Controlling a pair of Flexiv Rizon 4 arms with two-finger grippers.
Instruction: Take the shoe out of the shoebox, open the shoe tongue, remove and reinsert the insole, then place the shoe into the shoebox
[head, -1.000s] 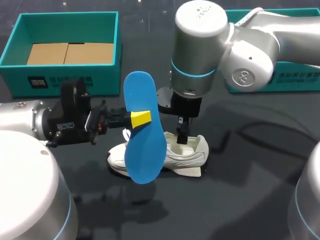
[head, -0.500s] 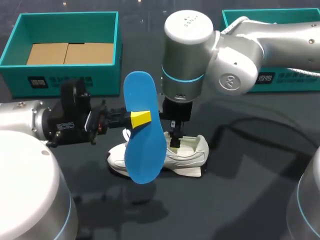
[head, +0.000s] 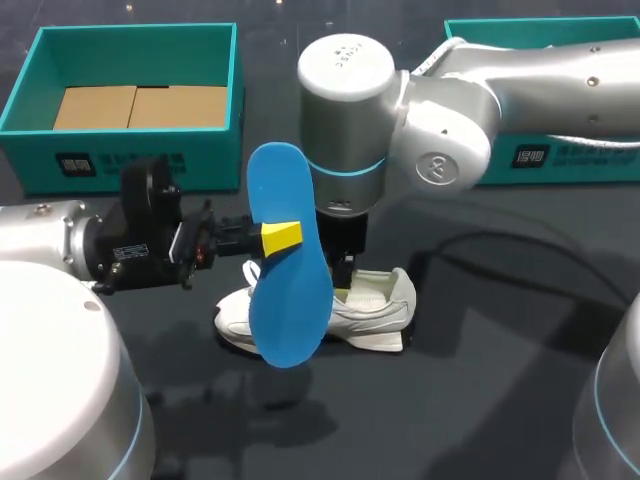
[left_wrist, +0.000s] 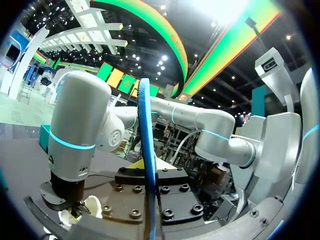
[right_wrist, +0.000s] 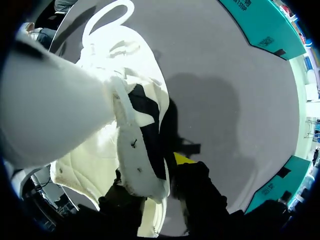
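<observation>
Shoe (head: 375, 310) is gripped by its tongue (right_wrist: 142, 165): the right gripper (head: 345, 272) comes straight down over the opening, fingers narrow, pinching that flap from both sides. My read is that this holds the mouth wide for the insole's return. Over to the left gripper (head: 280, 237), clamped across the middle of the blue insole (head: 290, 320), holding it upright in the air and close to the forefoot, probably so one end can be fed into the opening. Outward now: the shoe rests on its sole on the dark table (head: 500, 400) between both arms. The teal shoebox (head: 200, 150) stands well apart at the back left.
</observation>
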